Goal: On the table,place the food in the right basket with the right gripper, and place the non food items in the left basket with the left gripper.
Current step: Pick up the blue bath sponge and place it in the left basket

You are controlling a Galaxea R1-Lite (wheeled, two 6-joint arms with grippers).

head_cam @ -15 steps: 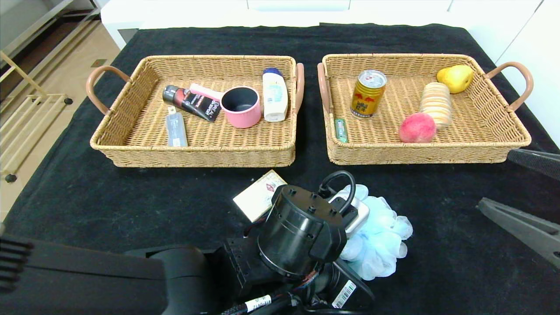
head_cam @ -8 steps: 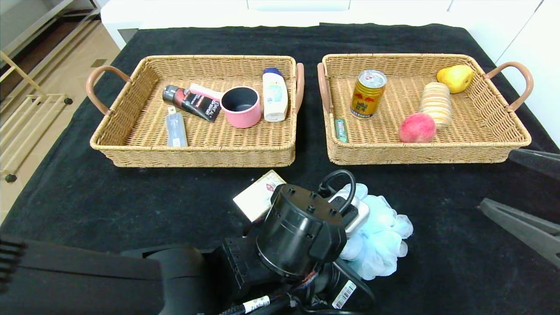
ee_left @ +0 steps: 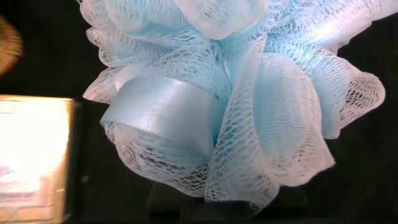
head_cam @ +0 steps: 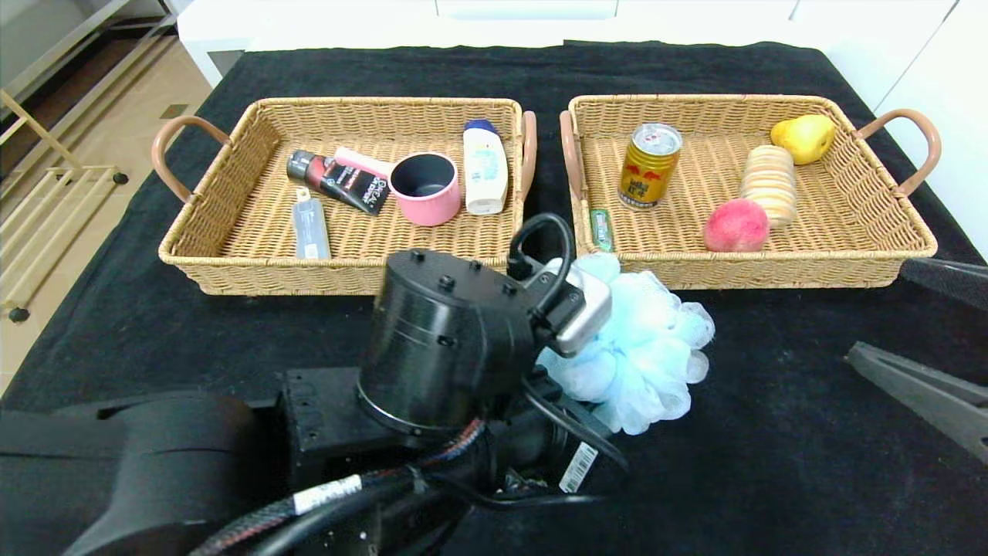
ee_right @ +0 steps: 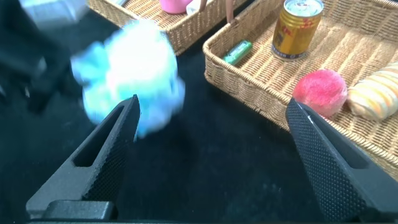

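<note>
My left gripper [ee_left: 227,196] is shut on a light blue mesh bath pouf [head_cam: 637,347] and holds it above the black table, just in front of the gap between the two baskets. The pouf fills the left wrist view [ee_left: 249,93]. In the head view the left wrist hides the fingers. A cream box [ee_left: 31,155] lies on the table below the pouf. The left basket [head_cam: 340,274] holds non-food items. The right basket [head_cam: 756,272] holds food. My right gripper [head_cam: 918,328] is open and empty at the right edge, its fingers [ee_right: 102,149] spread wide.
The left basket holds a pink mug [head_cam: 424,188], a white bottle [head_cam: 484,168], a black tube [head_cam: 340,181] and a clear bottle [head_cam: 310,224]. The right basket holds a gold can [head_cam: 650,165], a peach [head_cam: 735,225], a bread roll [head_cam: 769,185], a pear [head_cam: 804,137] and a green pack [head_cam: 601,229].
My left arm has risen and moved toward the baskets, lifting the pouf off the table. The cream box is now hidden behind the arm in the head view. The right gripper has stayed put.
</note>
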